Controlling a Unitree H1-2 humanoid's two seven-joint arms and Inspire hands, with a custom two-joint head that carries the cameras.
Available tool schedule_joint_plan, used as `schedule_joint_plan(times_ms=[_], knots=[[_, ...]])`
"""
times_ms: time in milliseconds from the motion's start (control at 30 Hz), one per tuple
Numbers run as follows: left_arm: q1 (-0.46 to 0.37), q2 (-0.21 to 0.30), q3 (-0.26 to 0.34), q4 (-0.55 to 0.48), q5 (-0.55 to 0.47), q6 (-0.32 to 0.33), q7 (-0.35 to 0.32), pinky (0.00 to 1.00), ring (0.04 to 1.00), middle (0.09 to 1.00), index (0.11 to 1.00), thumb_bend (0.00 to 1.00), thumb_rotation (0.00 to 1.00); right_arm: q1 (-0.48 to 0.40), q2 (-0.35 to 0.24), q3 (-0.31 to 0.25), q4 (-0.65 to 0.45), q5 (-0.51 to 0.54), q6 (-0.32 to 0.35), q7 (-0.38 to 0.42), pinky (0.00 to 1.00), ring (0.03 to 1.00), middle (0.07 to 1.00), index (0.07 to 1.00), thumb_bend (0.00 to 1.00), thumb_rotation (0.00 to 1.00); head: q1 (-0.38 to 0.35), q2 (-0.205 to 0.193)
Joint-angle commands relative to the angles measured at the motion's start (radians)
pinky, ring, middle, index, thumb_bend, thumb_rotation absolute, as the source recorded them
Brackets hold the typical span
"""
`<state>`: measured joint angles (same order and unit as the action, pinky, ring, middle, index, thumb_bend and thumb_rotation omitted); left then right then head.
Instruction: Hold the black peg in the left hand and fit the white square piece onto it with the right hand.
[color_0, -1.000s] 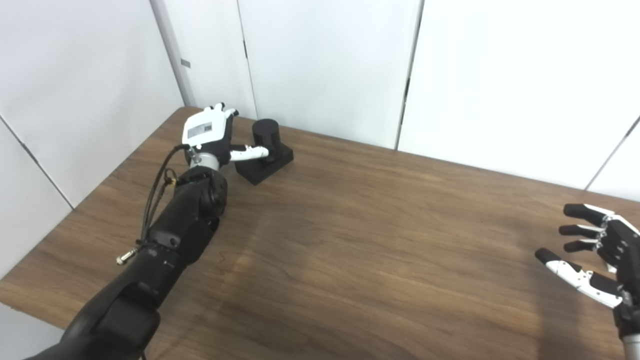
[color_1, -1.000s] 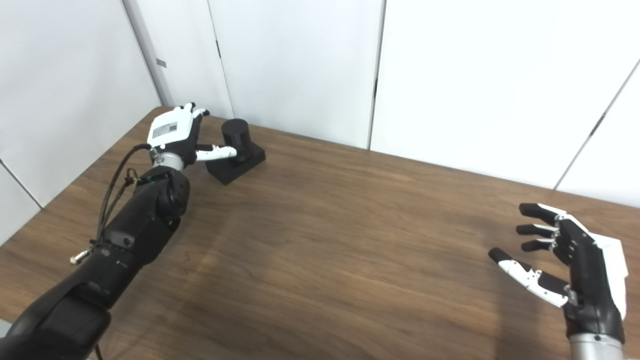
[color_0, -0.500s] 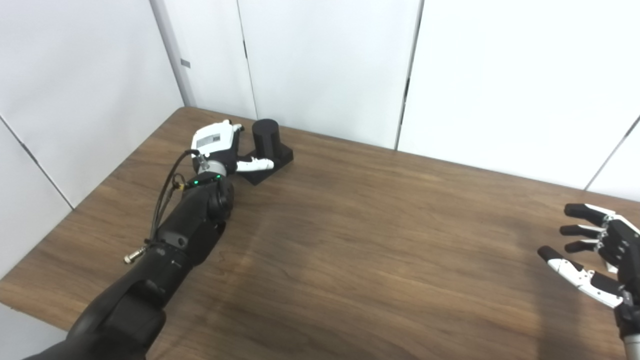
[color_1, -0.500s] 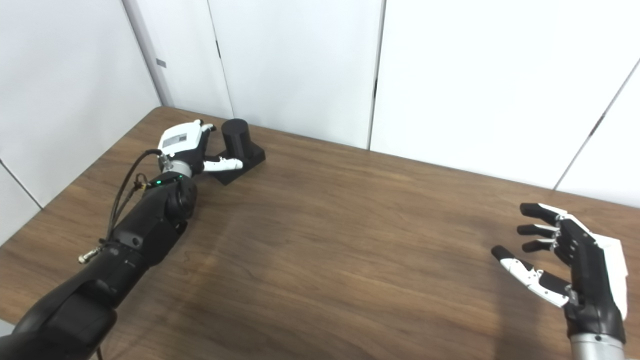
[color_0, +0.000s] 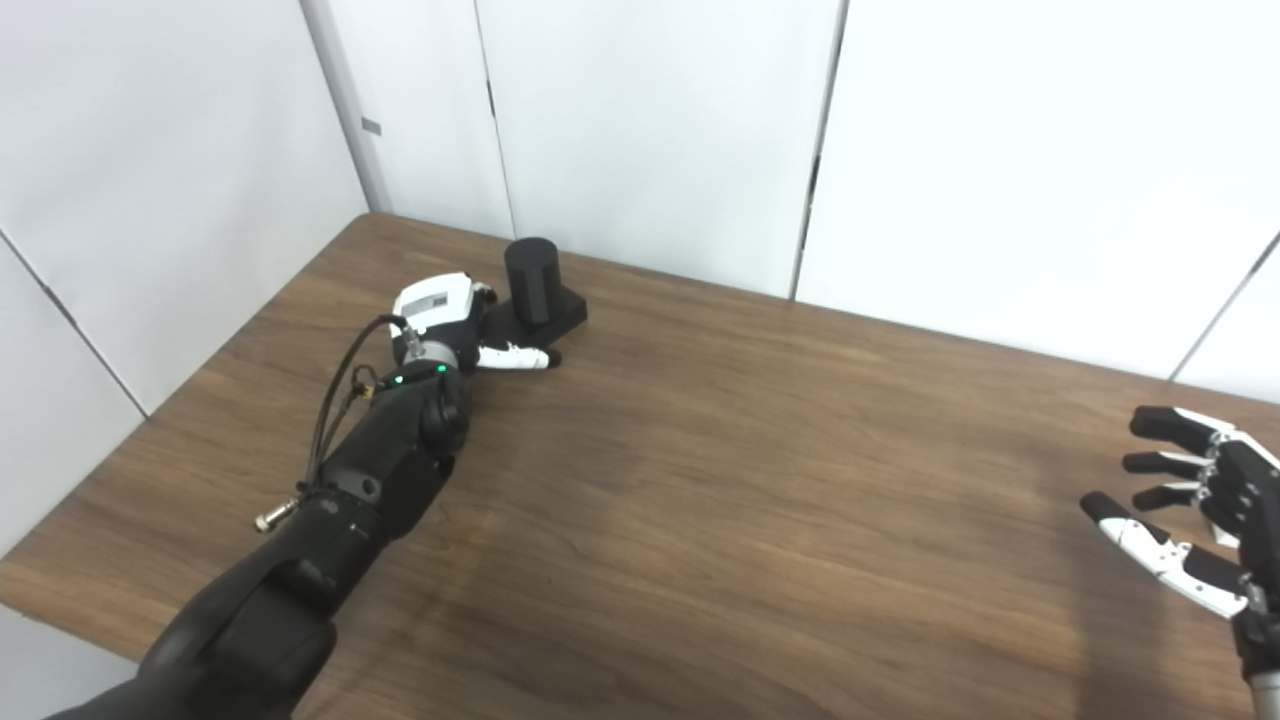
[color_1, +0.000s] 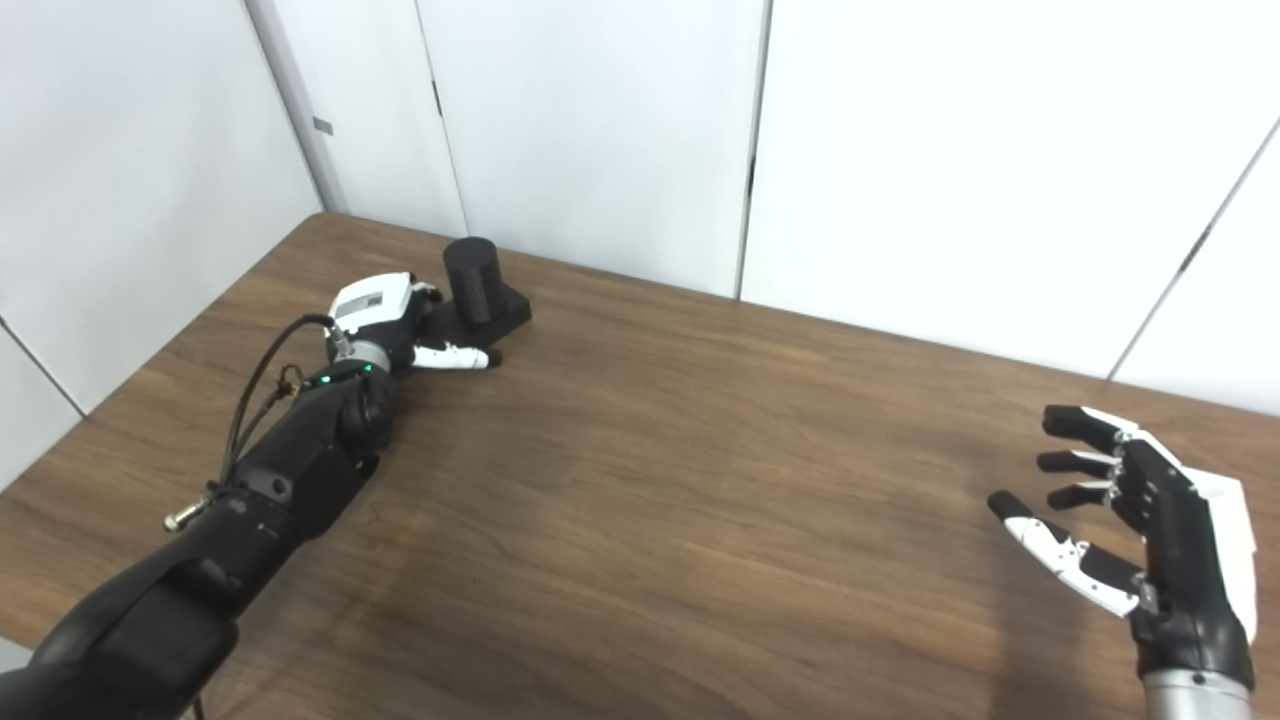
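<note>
Neither step is done: left robot hand (color_1: 385, 318) sits spread beside the black peg (color_1: 470, 266), right robot hand (color_1: 1150, 520) spread, empty.

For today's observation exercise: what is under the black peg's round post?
The black peg stands on its own square black base, flat on the table. The left robot hand covers the base's near corner.

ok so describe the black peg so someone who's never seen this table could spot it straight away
Start at the far left corner of the wooden table, near the white wall panels. The black peg stands there: an upright black cylinder on a flat black square base, just beyond the left hand. It is the only loose object visible on the tabletop, and the open right hand waits far off at the right edge.
</note>
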<state>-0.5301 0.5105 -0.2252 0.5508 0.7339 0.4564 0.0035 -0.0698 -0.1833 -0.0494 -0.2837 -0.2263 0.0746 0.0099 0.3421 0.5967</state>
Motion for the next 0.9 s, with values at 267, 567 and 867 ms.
schedule_joint_plan(times_ms=[267,567,867], knots=[[-0.054,0.010,0.004,0.081,-0.021,-0.013,0.085,0.95,1.000,1.000,0.812,1.00,0.60,-0.024,-0.010,-0.014,-0.042,0.008,-0.034,-0.009,0.47,0.616,0.713,0.681,0.42,0.00,0.002,0.005],[-0.028,0.009,0.021,0.039,-0.077,-0.068,0.089,0.97,0.993,0.904,0.541,0.83,0.23,-0.024,-0.015,-0.016,-0.035,0.004,-0.040,-0.009,0.48,0.621,0.720,0.689,0.42,0.00,0.003,0.008],[-0.012,0.036,-0.026,-0.002,-0.097,-0.132,0.008,0.87,0.945,0.885,0.483,0.52,0.07,-0.026,-0.013,-0.014,-0.033,0.003,-0.041,-0.011,0.48,0.618,0.720,0.690,0.41,0.00,-0.001,0.012]])
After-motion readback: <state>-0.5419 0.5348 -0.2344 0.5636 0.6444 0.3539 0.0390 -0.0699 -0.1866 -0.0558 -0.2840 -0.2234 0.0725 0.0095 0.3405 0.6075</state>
